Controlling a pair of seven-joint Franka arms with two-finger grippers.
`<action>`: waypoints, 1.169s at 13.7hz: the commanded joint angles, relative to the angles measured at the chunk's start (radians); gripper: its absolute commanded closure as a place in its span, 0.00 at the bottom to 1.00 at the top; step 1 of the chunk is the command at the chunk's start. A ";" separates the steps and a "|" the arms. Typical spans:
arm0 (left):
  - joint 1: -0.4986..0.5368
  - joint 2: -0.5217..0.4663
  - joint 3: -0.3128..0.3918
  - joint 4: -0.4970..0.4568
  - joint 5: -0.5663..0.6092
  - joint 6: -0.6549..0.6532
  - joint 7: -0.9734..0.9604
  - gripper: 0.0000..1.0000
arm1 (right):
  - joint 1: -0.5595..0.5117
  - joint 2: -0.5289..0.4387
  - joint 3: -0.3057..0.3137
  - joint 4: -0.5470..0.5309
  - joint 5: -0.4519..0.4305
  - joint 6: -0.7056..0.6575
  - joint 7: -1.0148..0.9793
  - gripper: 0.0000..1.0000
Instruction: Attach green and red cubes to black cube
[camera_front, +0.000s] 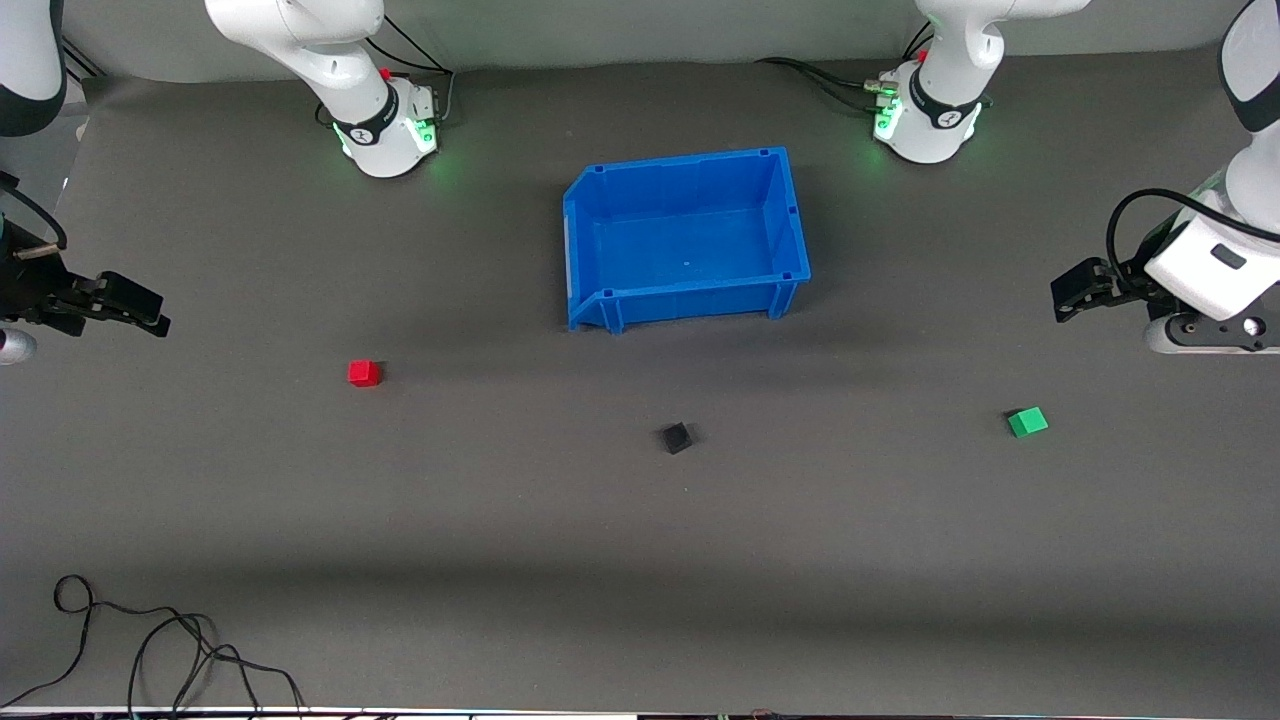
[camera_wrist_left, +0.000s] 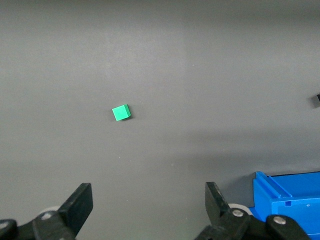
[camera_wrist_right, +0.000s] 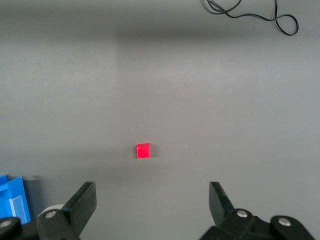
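The black cube (camera_front: 677, 437) lies on the grey mat, nearer the front camera than the blue bin. The red cube (camera_front: 364, 373) lies toward the right arm's end; it also shows in the right wrist view (camera_wrist_right: 143, 150). The green cube (camera_front: 1027, 422) lies toward the left arm's end; it also shows in the left wrist view (camera_wrist_left: 121, 112). My left gripper (camera_front: 1068, 297) hangs open and empty above the mat at its end of the table, apart from the green cube. My right gripper (camera_front: 140, 310) hangs open and empty at its end, apart from the red cube.
An empty blue bin (camera_front: 600, 200) stands mid-table, farther from the front camera than the cubes; its corner shows in both wrist views. A loose black cable (camera_front: 150, 640) lies near the front edge at the right arm's end.
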 joint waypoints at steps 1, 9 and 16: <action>-0.017 -0.015 0.024 -0.002 -0.010 -0.012 0.019 0.00 | 0.000 0.008 -0.003 0.021 -0.003 0.002 -0.006 0.00; -0.014 -0.008 0.026 -0.002 -0.012 -0.005 0.020 0.00 | 0.002 0.011 -0.003 0.021 0.015 0.003 -0.007 0.00; -0.012 -0.006 0.027 -0.001 -0.012 0.000 0.020 0.00 | 0.006 0.066 0.000 0.074 0.014 0.000 0.082 0.00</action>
